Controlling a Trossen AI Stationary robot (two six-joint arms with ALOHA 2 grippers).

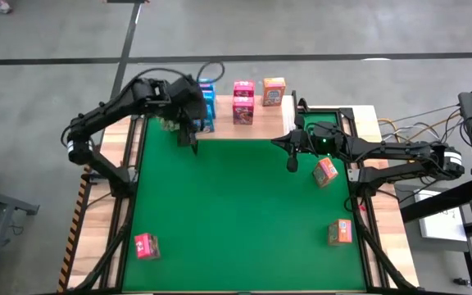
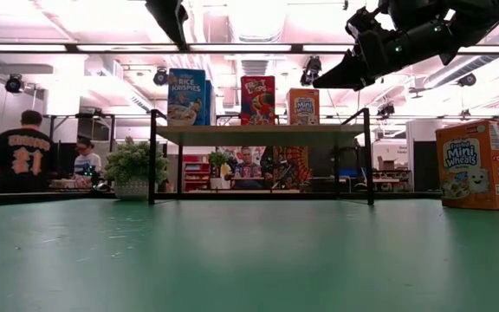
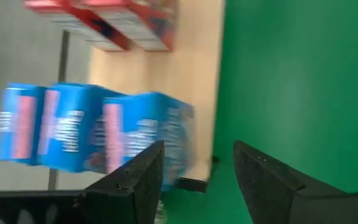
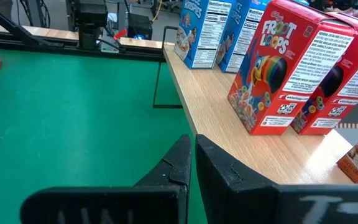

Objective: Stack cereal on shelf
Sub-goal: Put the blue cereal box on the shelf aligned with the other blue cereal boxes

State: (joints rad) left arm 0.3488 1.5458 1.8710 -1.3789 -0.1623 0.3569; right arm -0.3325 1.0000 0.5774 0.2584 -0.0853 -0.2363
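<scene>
The shelf (image 1: pixel 260 131) stands along the table's far edge with cereal boxes upright on it: blue ones (image 1: pixel 207 102), pink-red ones (image 1: pixel 242 102) and an orange one (image 1: pixel 274 91). My left gripper (image 1: pixel 191 143) hovers open just in front of the blue boxes (image 3: pixel 86 127), slanting down, with nothing between its fingers (image 3: pixel 197 149). My right gripper (image 1: pixel 292 164) is shut and empty, raised over the mat near the shelf's right end (image 4: pixel 191 140). On the mat lie two orange boxes (image 1: pixel 326 170) (image 1: pixel 340 233) and a pink one (image 1: pixel 147 245).
A small green plant (image 2: pixel 132 165) stands beyond the shelf's left leg. The green mat (image 1: pixel 236 221) lies open between the loose boxes. Black frame rails run along the table's left and right sides (image 1: pixel 125 188). People sit in the room behind.
</scene>
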